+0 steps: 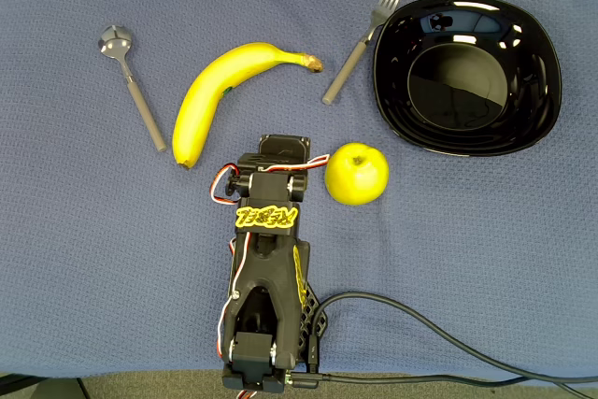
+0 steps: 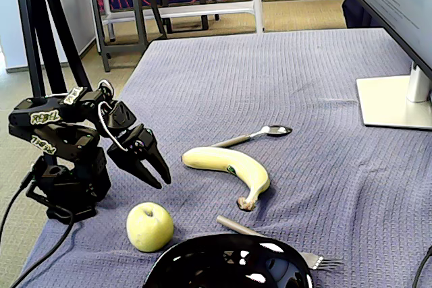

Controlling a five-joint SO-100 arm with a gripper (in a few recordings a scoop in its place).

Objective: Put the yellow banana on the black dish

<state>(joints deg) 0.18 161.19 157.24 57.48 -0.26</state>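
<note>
The yellow banana (image 1: 224, 92) lies on the blue cloth left of centre, its brown stem pointing right toward a fork; a fixed view shows the banana (image 2: 229, 164) curving toward the near edge. At the upper right of the overhead view sits the black dish (image 1: 542, 91), glossy and with nothing in it, and the dish (image 2: 223, 264) is cut off by the bottom edge in the fixed view. My gripper (image 2: 160, 180) hangs tilted down just above the cloth, shut with nothing in it, a short way from the banana's blunt end. From above, the gripper (image 1: 283, 144) sits between banana and apple.
A yellow-green apple (image 1: 356, 173) rests right beside the arm, between it and the dish. A fork (image 1: 360, 44) lies between the banana's stem and the dish, and a spoon (image 1: 131, 81) lies left of the banana. A monitor stand (image 2: 395, 102) occupies the cloth's far side.
</note>
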